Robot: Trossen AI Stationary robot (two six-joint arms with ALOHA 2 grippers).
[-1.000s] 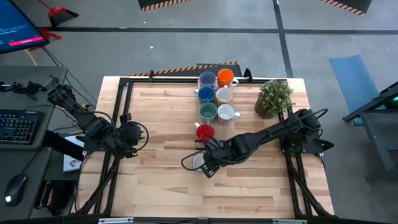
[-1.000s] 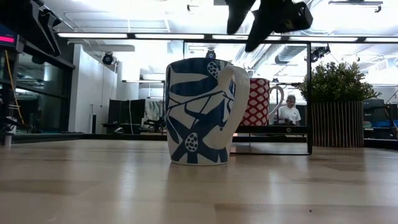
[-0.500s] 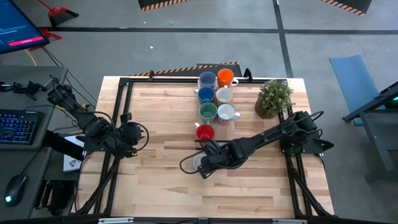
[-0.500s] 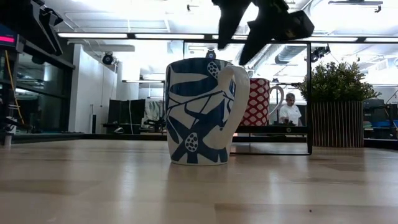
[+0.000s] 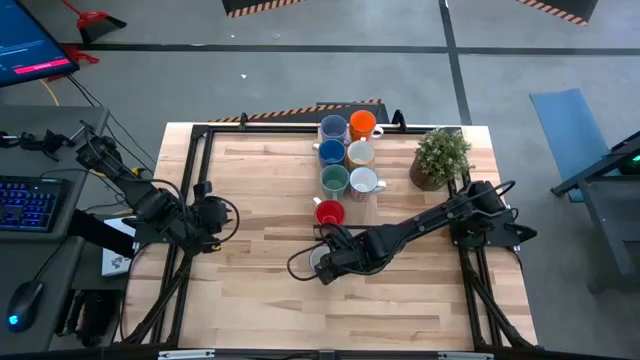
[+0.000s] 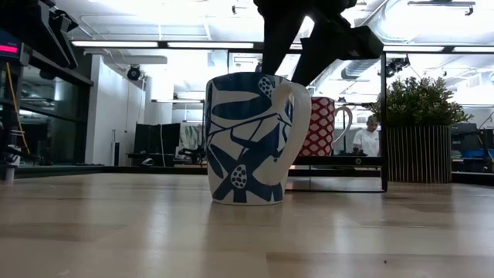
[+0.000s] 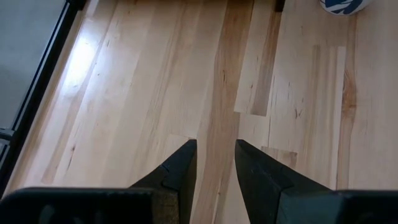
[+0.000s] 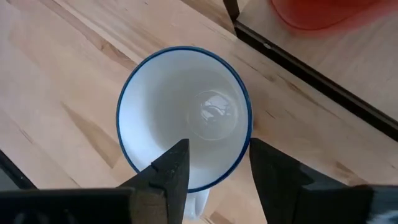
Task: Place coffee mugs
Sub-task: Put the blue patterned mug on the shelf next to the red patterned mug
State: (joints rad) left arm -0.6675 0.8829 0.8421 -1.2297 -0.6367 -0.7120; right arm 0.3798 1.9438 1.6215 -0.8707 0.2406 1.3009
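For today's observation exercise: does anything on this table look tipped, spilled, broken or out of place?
Nothing stands out. The blue-patterned white mug stands upright and empty, apart from the other mugs near the plant; the right gripper is open above it.

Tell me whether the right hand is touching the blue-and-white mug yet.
Cannot tell. In the low view the right hand reaches the blue-and-white mug at its rim, but no gap or contact shows plainly; in the right wrist view its open fingers straddle the rim.

Dark jointed arms [image 5: 420,225], looped cables

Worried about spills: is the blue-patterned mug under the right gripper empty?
Empty: the right wrist view looks into the blue-patterned mug and shows a bare, shiny white bottom.
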